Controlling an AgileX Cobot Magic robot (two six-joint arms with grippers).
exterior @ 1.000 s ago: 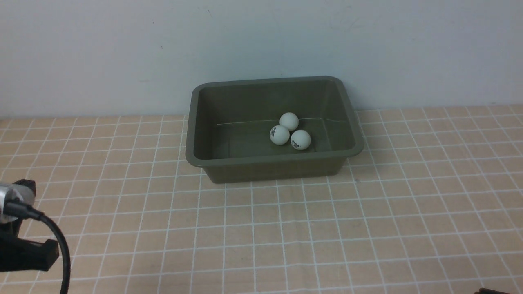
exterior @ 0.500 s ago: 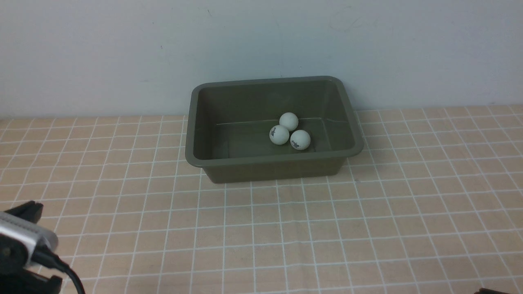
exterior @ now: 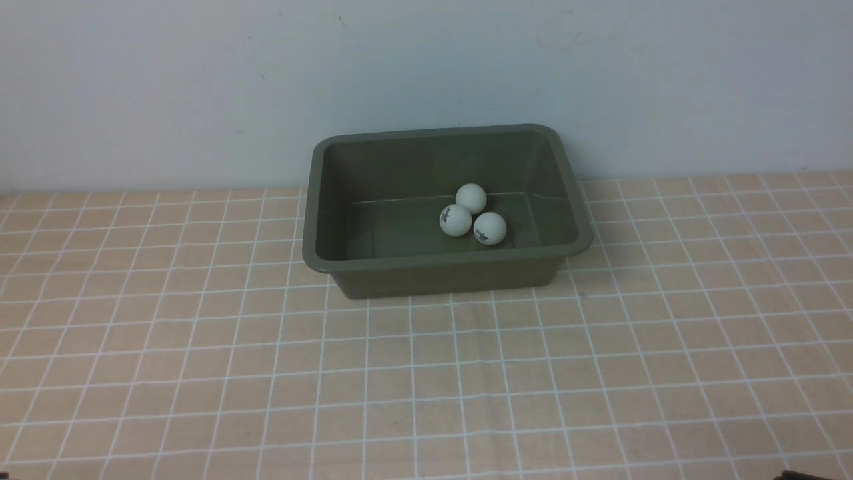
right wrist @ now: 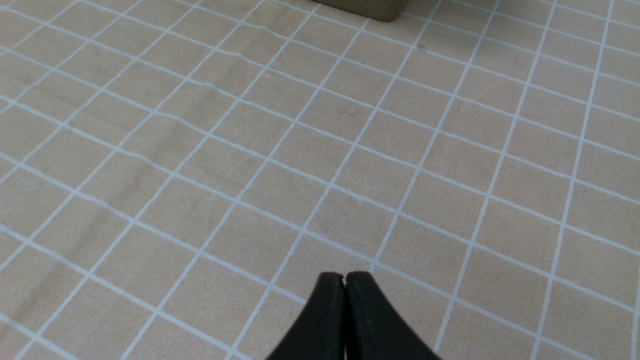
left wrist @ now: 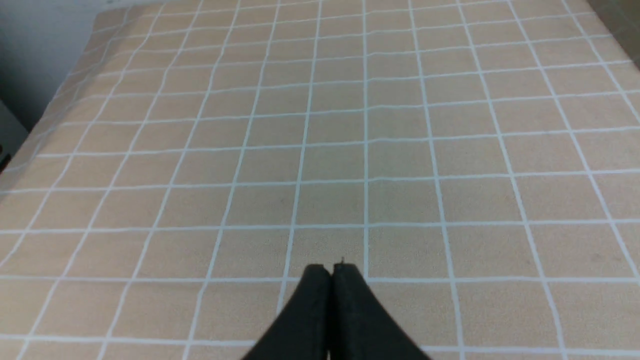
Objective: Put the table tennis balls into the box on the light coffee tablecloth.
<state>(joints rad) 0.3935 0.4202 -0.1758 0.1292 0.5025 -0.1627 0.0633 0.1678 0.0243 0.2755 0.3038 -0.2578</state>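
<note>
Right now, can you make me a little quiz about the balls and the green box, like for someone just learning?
1. How many table tennis balls lie inside the box?
2. True or false: the left gripper is shut with nothing between its fingers.
3. Where does the box stand on the tablecloth?
A. at the far side, close to the wall
B. at the near edge
C. in the far left corner

Key: 1. three, bunched together on the floor of the box. 2. true. 3. A.
</note>
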